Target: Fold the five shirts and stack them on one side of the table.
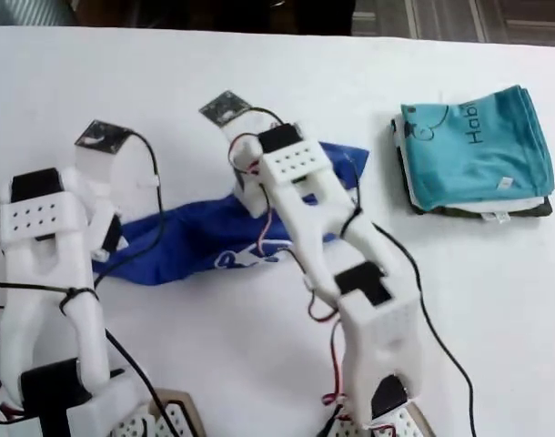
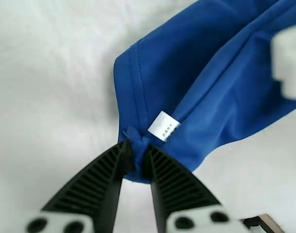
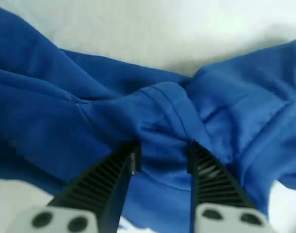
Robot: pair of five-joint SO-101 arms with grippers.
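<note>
While the left gripper [image 2: 137, 151] is clamped shut on a pinched corner of the royal-blue fabric shirt [image 1: 186, 241], the right gripper [image 3: 162, 148] bites a thick gathered fold of the same garment, its black ribbed jaws kept apart by the bunched cloth and a stitched hem running between them. Seen from the high view, the blue shirt lies unfolded and rumpled near the middle of the white surface [image 1: 496, 309], drawn out as a long band from about 8 o'clock, where the left arm holds its end, up toward 2 o'clock, where a loose part spreads past the right arm. The left arm stands at the 9 o'clock side of the surface, and the right arm reaches in from 6 o'clock across the middle of the garment. In the left wrist view a small white sewn-in label [image 2: 163, 127] sits on the seam just beside the gripped corner, and a double-stitched hem runs away from the jaws. Well apart from the blue shirt, at about 2 o'clock on the surface, rests a neat stack of folded shirts [image 1: 496, 208], with a teal printed shirt [image 1: 478, 137] on top and white and dark layers showing at its edges underneath.
</note>
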